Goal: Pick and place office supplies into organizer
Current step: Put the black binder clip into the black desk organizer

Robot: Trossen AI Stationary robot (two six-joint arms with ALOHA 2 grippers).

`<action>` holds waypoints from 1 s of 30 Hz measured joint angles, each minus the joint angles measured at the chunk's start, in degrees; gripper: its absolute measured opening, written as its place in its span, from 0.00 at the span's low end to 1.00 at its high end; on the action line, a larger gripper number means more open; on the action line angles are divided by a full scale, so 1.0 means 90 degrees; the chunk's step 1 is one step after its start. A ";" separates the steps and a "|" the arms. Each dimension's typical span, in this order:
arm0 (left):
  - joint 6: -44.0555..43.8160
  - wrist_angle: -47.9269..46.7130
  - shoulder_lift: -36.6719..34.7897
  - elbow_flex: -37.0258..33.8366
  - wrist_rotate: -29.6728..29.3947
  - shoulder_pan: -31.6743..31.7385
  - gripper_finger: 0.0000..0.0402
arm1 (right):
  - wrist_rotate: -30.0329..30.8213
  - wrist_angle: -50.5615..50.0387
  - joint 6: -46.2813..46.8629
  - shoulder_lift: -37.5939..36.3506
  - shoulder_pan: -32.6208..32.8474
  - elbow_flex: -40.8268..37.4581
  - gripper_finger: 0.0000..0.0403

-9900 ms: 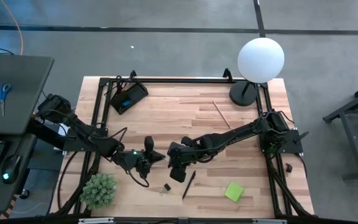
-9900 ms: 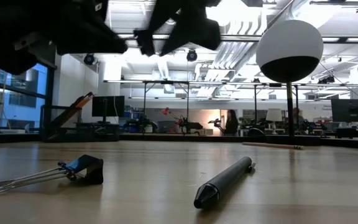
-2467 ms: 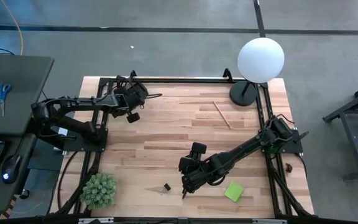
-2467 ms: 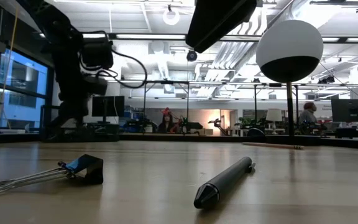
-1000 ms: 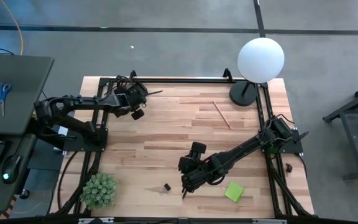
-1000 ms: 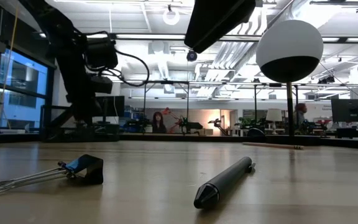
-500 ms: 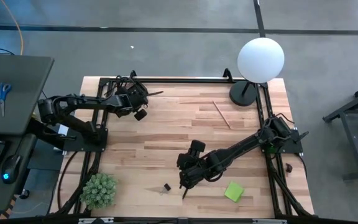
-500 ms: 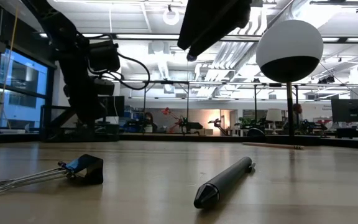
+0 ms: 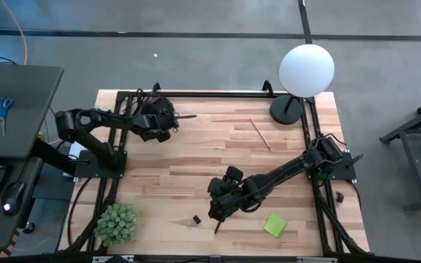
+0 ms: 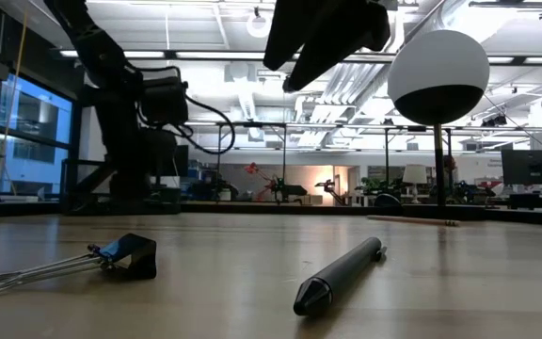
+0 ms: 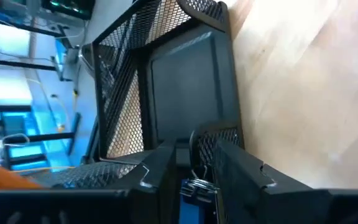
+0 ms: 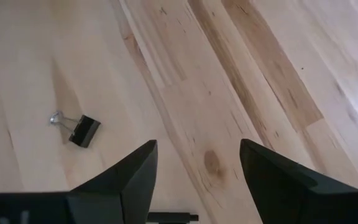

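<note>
My left gripper (image 9: 159, 120) hangs low over the black mesh organizer (image 11: 185, 81) at the table's far left and hides most of it from above. It is shut on a small blue and silver item (image 9: 186, 115). My right gripper (image 12: 194, 180) hovers open above the near middle of the table. Nothing is between its fingers. Below it a black pen (image 10: 342, 273) and a black binder clip (image 12: 79, 129) lie flat on the wood. A green sticky-note pad (image 9: 275, 224) lies to their right, and a wooden pencil (image 9: 261, 134) lies farther back. My left gripper has the small blue and silver item between its two fingers (image 11: 160, 174). Only a small blue and silver bit (image 11: 196, 186) shows in the gap, so I cannot tell which part is held. The fingers slant down toward the organizer, and the gripper's cable loop (image 9: 191, 115) is clear of the table.
A lamp with a white globe (image 9: 306, 69) and a round black base (image 9: 286, 109) stands at the far right corner. A green spiky plant (image 9: 115, 223) sits at the near left corner. Black frame rails (image 9: 210, 93) border the table. Bare wood lies across the middle.
My left gripper has moved from the middle of the table down to the organizer and turned a long way, and it has closed on the small blue and silver item. My right gripper has stayed in place above the pen but has rolled about its own axis.
</note>
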 joint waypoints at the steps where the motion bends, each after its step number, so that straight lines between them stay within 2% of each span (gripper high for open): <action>1: 0.0000 -0.0017 0.0000 -0.0007 -0.0052 -0.0049 0.24 | -0.0016 0.0004 0.0017 0.0000 -0.0002 0.0000 0.55; 5: -0.0003 -0.0274 -0.0017 -0.0012 -0.0448 -0.0390 0.24 | -0.0052 0.0004 0.0163 0.0000 -0.0010 0.0002 0.55; 9: -0.0258 -0.0718 -0.0017 -0.0011 -0.0518 -0.0637 0.24 | -0.0040 0.0001 0.0163 0.0000 0.0010 0.0002 0.55; 14: -0.0755 -0.0946 -0.0035 0.0005 -0.0150 -0.0621 0.24 | 0.0028 -0.0002 0.0114 0.0000 0.0042 0.0002 0.55; 21: -0.0713 -0.0892 -0.0042 -0.0002 -0.0019 -0.0578 0.24 | 0.0130 -0.0040 -0.0194 0.0000 0.0263 0.0002 0.55; 25: -0.0516 -0.0755 -0.0052 -0.0007 0.0288 -0.0502 0.24 | 0.0150 -0.0047 -0.0342 0.0000 0.0360 0.0002 0.55; 30: -0.0490 -0.0659 -0.0058 -0.0024 0.0016 -0.0545 0.24 | 0.0348 -0.0085 -0.0393 0.0000 0.0415 0.0002 0.55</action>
